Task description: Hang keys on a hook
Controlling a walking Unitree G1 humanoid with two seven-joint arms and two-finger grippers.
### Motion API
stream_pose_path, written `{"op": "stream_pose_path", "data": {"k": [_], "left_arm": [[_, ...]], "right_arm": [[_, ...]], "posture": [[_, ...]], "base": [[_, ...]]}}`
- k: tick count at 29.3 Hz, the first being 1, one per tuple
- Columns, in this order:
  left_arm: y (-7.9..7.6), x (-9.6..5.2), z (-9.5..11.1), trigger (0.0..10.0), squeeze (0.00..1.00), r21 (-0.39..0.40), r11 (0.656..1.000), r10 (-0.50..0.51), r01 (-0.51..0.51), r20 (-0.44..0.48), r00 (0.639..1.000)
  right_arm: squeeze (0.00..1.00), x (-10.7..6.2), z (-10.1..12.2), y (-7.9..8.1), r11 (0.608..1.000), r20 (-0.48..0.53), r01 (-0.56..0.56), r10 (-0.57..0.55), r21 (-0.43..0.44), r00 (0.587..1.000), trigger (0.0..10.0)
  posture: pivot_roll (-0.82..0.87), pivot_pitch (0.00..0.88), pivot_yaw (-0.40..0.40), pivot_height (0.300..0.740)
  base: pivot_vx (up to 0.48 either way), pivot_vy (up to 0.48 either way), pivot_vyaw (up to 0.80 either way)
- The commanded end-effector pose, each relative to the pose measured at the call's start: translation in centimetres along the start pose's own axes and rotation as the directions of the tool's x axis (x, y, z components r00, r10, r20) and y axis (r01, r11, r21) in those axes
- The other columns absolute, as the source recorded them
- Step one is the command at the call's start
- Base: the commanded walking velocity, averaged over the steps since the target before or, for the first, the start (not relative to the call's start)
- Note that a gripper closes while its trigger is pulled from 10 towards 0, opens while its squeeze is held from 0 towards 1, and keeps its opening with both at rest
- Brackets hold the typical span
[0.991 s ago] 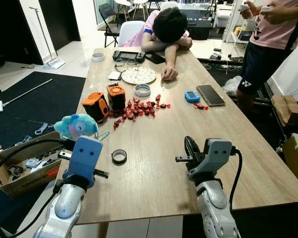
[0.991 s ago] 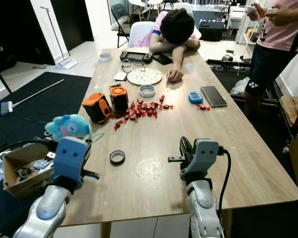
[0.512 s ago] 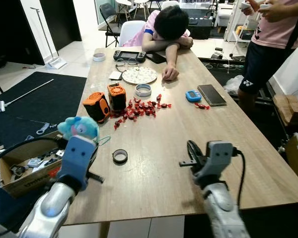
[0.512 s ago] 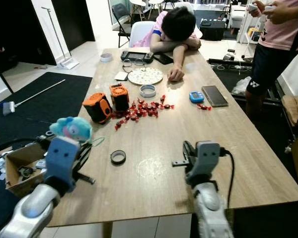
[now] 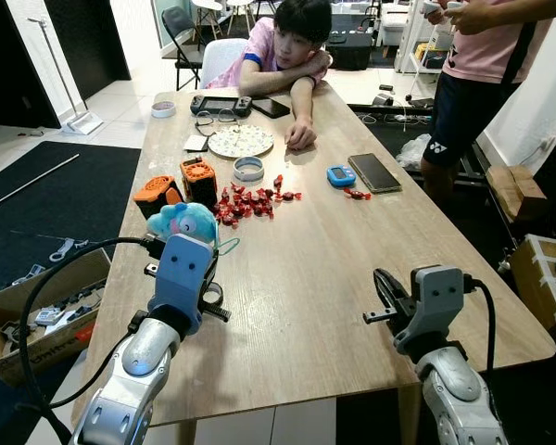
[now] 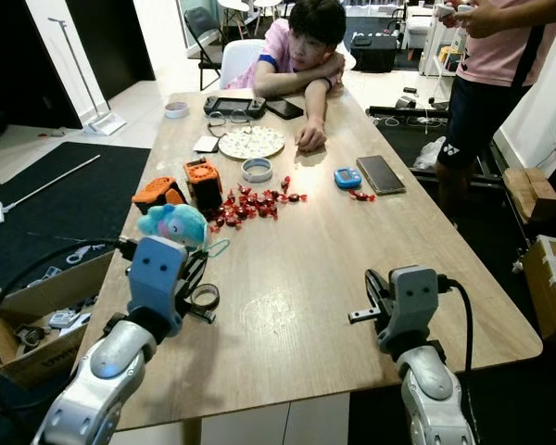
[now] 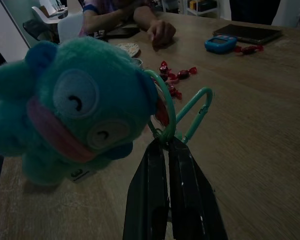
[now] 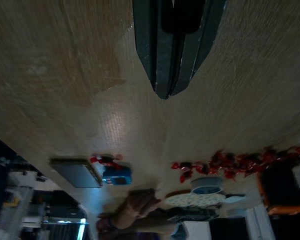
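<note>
A teal plush toy (image 7: 75,107) hangs from a green ring with a green carabiner (image 7: 192,116). My left gripper (image 7: 163,143) is shut on that ring, holding the plush (image 5: 185,222) just above the left side of the wooden table (image 5: 306,297). No keys can be made out on the ring. Low over the table's near right part, my right gripper (image 8: 165,93) is shut with nothing in it; in the left eye view its fingers (image 5: 385,287) point away from me.
A tape roll (image 6: 204,297) lies by my left wrist. Farther on lie two orange-and-black boxes (image 5: 157,193), red candies (image 5: 246,202), a plate (image 5: 240,141), a blue device (image 5: 339,175) and a phone (image 5: 374,172). One person (image 5: 292,42) sits at the far end, another (image 5: 473,74) stands at right.
The camera has shifted. My left arm has moved right over the table with the plush. The seated person has raised their head from the table.
</note>
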State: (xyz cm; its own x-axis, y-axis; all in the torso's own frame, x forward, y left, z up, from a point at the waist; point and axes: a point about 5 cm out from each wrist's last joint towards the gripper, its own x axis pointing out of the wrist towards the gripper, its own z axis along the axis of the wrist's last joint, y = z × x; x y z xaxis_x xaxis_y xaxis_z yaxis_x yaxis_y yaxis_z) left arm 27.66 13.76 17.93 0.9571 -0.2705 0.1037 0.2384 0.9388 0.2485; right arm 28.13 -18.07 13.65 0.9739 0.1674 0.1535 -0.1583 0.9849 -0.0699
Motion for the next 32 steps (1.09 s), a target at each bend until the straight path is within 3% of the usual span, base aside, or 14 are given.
{"op": "stream_pose_path", "data": {"k": [1, 9, 32], "left_arm": [[0.2, -0.2, -0.5, 10.0, 0.0, 0.006, 1.0, 0.018, -0.018, -0.02, 1.0], [0.4, -0.4, -0.7, 10.0, 0.0, 0.002, 0.999, 0.049, -0.049, -0.022, 0.999], [0.7, -1.3, -1.2, 10.0, 0.0, 0.003, 0.995, 0.097, -0.097, -0.04, 0.995]], "right_arm": [[0.0, -0.2, -0.3, 0.6, 1.0, -0.012, -0.004, 0.004, 0.025, 1.0, 10.0], [0.0, 0.3, -0.2, 1.7, 0.997, -0.001, -0.011, 0.012, 0.082, 1.0, 10.0], [0.0, 1.0, -0.3, 3.2, 0.992, -0.001, -0.053, 0.054, 0.113, 0.999, 10.0]], "posture": [[0.07, 0.138, 0.064, 0.74], [0.1, 0.122, 0.058, 0.74], [0.14, 0.117, 0.038, 0.74]], "base": [[0.0, 0.0, 0.0], [0.0, 0.0, 0.0], [0.0, 0.0, 0.0]]}}
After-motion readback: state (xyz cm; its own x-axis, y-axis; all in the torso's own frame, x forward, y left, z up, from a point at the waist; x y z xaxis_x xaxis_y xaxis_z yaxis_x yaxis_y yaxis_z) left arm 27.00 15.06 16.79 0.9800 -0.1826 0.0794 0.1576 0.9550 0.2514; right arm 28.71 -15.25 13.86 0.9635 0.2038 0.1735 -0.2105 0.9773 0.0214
